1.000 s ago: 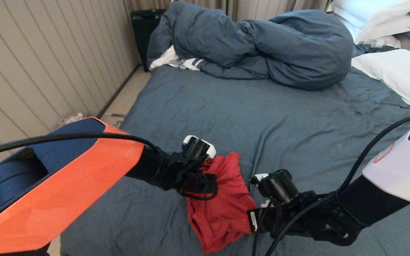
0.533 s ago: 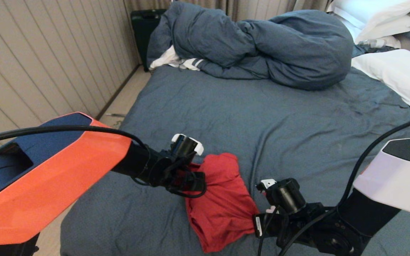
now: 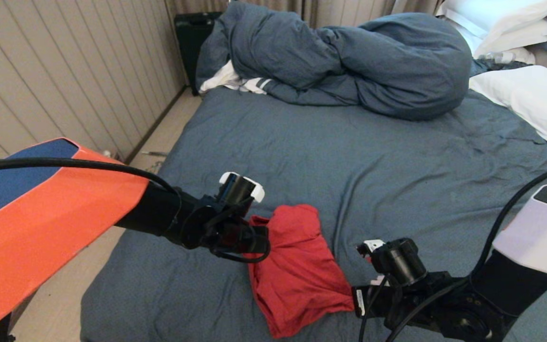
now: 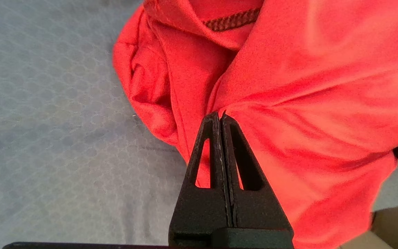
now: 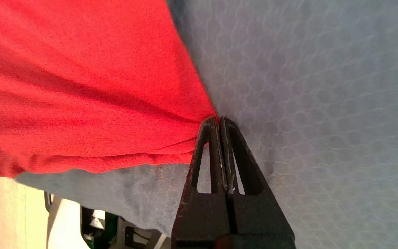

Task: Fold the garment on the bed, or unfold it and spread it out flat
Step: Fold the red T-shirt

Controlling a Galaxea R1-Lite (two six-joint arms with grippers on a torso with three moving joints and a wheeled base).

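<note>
Red fabric, the garment (image 3: 297,268), is seen bunched on the near part of the bed (image 3: 373,161), on its dark blue-grey sheet. Its print, stripes and neck tag are hidden in the folds. The left gripper (image 4: 221,116) is pressed shut on a fold at the garment's left upper edge; in the head view its tips are masked by the wrist. The right gripper (image 5: 218,119) is clamped shut on the garment's right corner, low over the sheet. A bunched duvet (image 3: 349,57) is heaped at the far side, white pillows (image 3: 534,95) are cut off at the right edge, and a white striped cloth (image 3: 235,81) is mostly buried under the duvet.
</note>
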